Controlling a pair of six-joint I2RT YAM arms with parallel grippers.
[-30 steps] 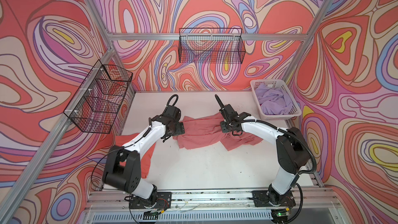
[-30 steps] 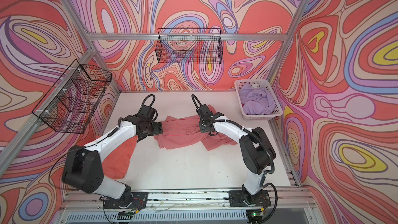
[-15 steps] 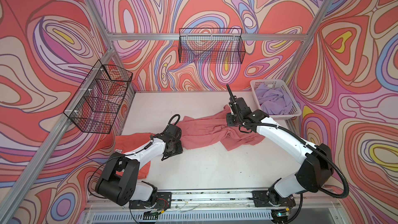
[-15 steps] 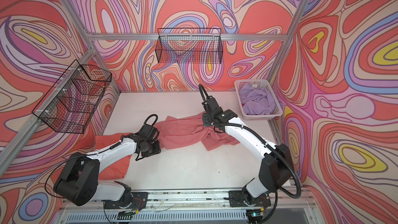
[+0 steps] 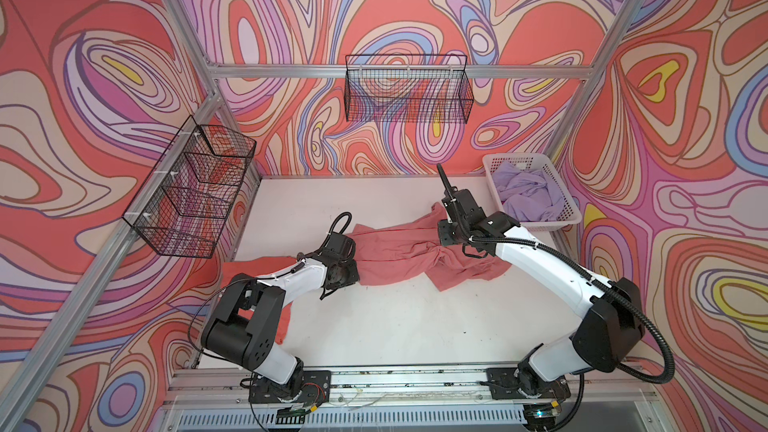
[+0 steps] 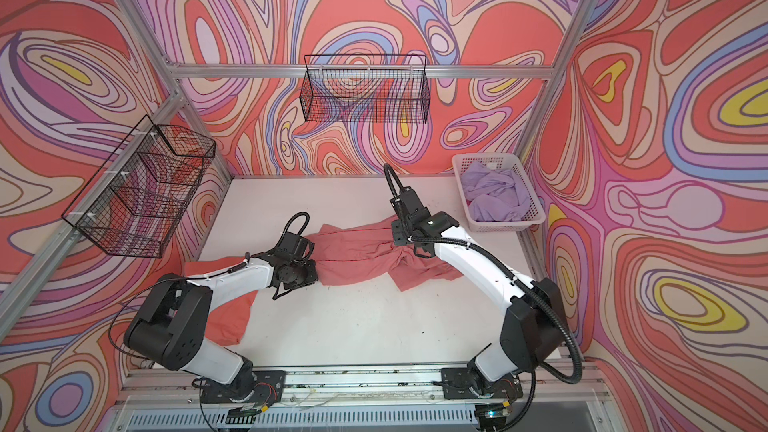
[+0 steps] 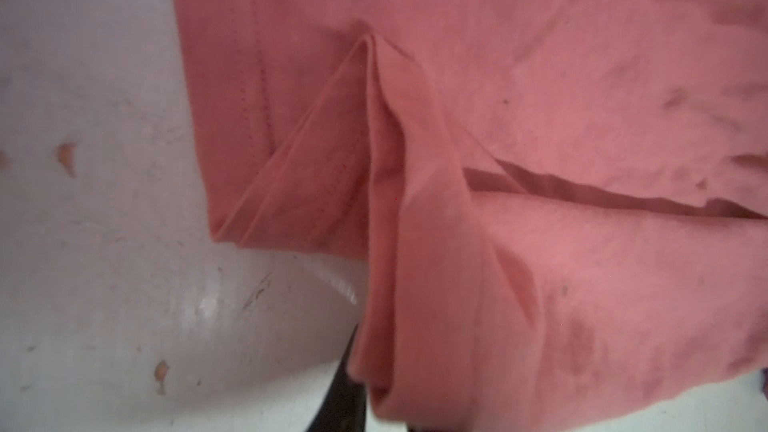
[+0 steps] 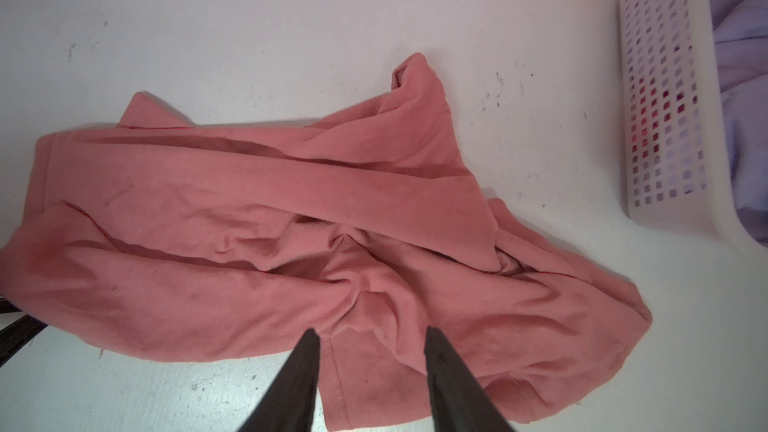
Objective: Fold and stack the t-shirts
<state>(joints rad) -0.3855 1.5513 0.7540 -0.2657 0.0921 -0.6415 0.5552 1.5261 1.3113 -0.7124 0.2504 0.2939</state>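
Observation:
A dusty salmon-pink t-shirt (image 5: 399,251) (image 6: 357,253) lies crumpled across the middle of the white table (image 5: 395,326). My left gripper (image 5: 353,274) (image 7: 374,409) sits at the shirt's left edge, shut on a bunched fold of it (image 7: 415,284). My right gripper (image 5: 451,238) (image 8: 372,332) hovers over the shirt's right part (image 8: 291,209), open, with its fingertips (image 8: 309,338) well above the fabric. An orange-coral t-shirt (image 5: 249,270) (image 6: 226,322) lies at the left, partly under my left arm. A lavender t-shirt (image 5: 528,197) is heaped in the basket.
The white slatted basket (image 5: 559,218) (image 8: 665,97) stands at the back right corner. A black wire basket (image 5: 407,93) hangs on the back wall and another (image 5: 191,193) on the left wall. The rail (image 5: 395,380) runs along the table's front edge.
My left gripper slid toward the front along the pink shirt's left edge and closed on it. My right arm rose, its gripper staying open over the shirt.

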